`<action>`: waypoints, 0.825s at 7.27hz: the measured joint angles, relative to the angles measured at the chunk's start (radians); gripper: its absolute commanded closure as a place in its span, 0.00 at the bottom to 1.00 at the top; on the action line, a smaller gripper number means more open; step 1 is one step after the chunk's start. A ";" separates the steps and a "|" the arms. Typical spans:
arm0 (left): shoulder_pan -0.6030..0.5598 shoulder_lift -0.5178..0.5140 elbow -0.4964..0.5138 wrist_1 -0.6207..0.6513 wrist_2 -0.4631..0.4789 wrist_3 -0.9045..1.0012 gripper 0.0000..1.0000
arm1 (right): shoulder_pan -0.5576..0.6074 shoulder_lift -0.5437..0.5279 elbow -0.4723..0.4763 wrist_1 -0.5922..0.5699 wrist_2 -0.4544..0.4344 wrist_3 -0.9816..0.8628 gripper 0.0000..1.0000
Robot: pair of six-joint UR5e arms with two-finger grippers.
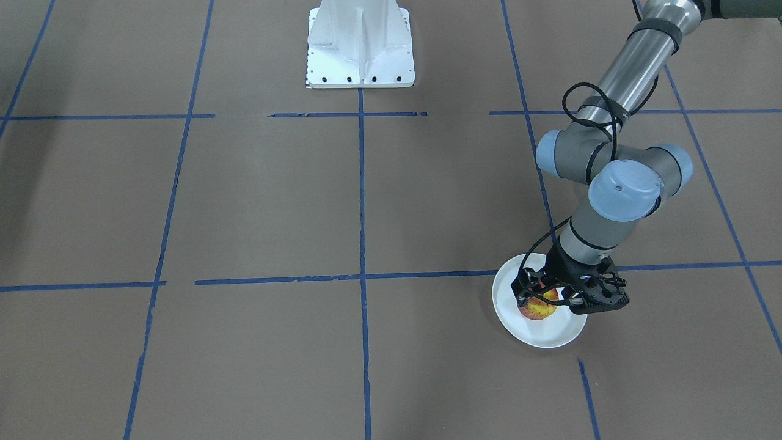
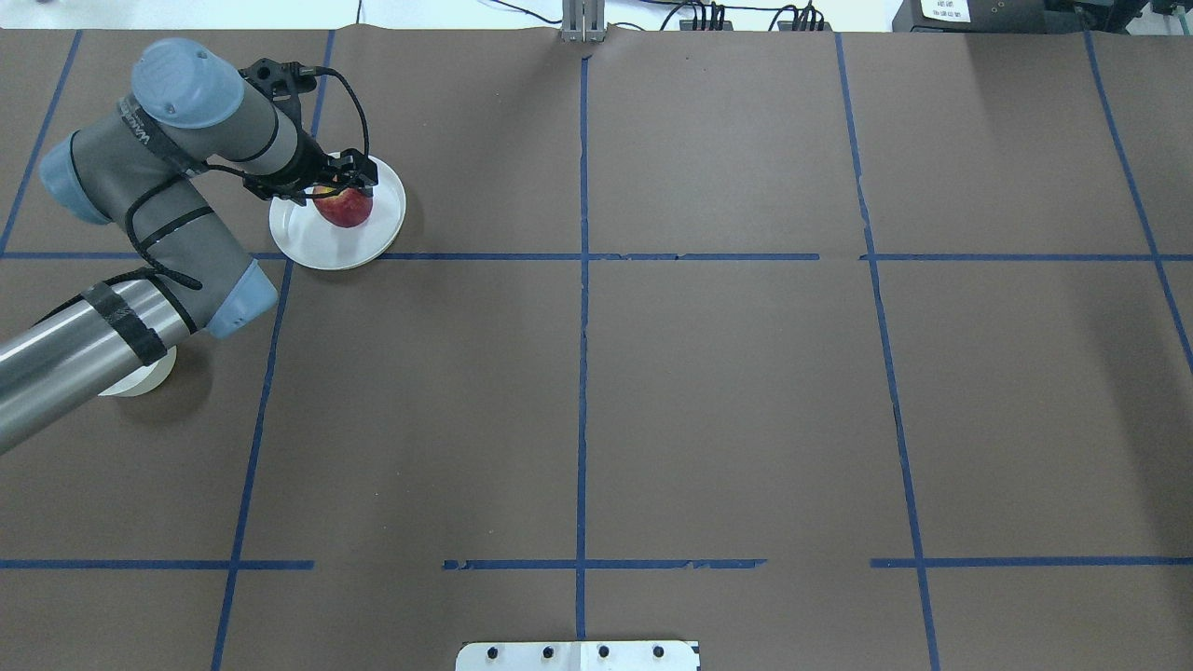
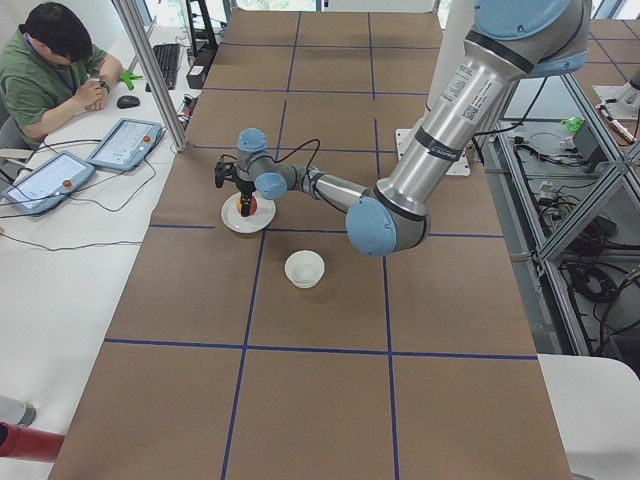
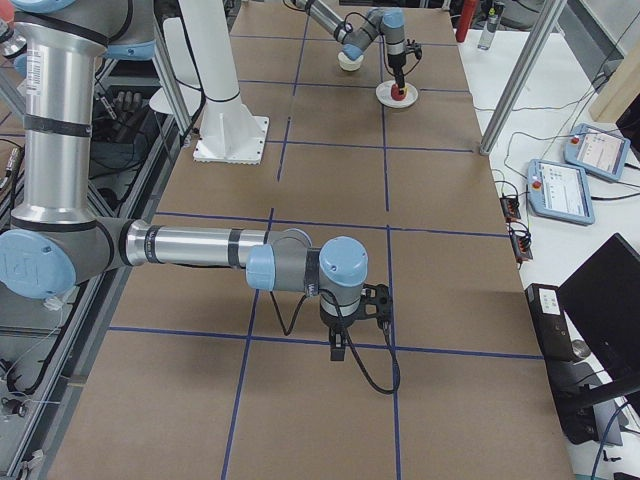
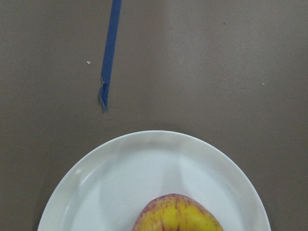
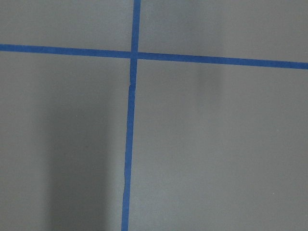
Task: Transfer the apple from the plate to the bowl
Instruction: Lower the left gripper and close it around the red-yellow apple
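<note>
The red and yellow apple [image 1: 537,311] [image 2: 343,207] lies on the flat white plate [image 1: 545,333] [image 2: 308,246] at the far left of the table. My left gripper [image 1: 548,297] [image 2: 341,184] is down over the apple with its jaws spread on either side; it looks open. The left wrist view shows the apple's top [image 5: 178,214] on the plate [image 5: 120,168]. The small white bowl [image 3: 304,268] stands on the table nearer the robot, half hidden under my left arm in the overhead view [image 2: 142,379]. My right gripper [image 4: 341,345] hangs over bare table; I cannot tell its state.
The white robot base [image 1: 360,46] stands at the table's middle edge. Blue tape lines [image 2: 582,280] grid the brown tabletop. A seated person [image 3: 45,60] and tablets [image 3: 125,143] are on a side desk beyond the plate.
</note>
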 measured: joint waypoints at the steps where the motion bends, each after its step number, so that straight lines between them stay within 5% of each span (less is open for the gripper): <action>1: 0.006 0.000 0.012 -0.008 0.000 -0.003 0.05 | 0.000 0.000 0.000 0.000 0.000 0.000 0.00; 2: 0.011 -0.002 0.020 -0.012 0.000 -0.004 0.37 | 0.000 0.000 0.000 0.000 0.000 0.000 0.00; 4: 0.013 -0.003 0.024 -0.013 -0.009 -0.009 0.55 | 0.000 0.000 0.000 0.000 0.000 0.000 0.00; 6: -0.013 0.000 0.006 -0.010 -0.046 -0.007 0.56 | 0.000 0.000 0.000 0.000 0.000 0.000 0.00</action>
